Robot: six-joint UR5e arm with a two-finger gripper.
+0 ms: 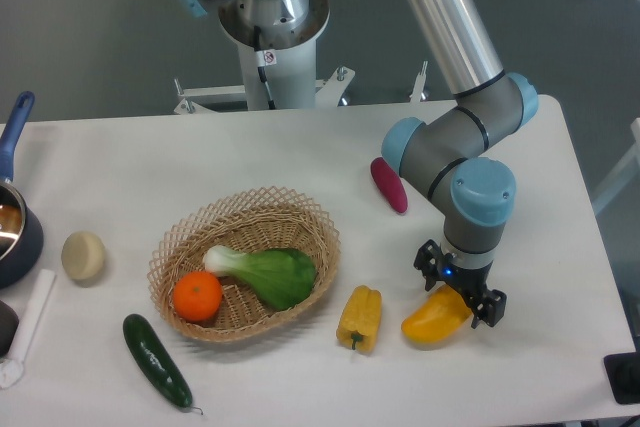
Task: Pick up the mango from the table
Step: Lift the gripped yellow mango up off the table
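At about four o'clock on the table (300, 147), the mango (434, 321) lies just right of the yellow bell pepper (360, 318). The gripper (460, 297) sits over the fruit's upper right end, fingers straddling it; whether they already pinch it I cannot tell. A good grasp would likely squeeze across the narrow width, then lift straight up, clear of the pepper.
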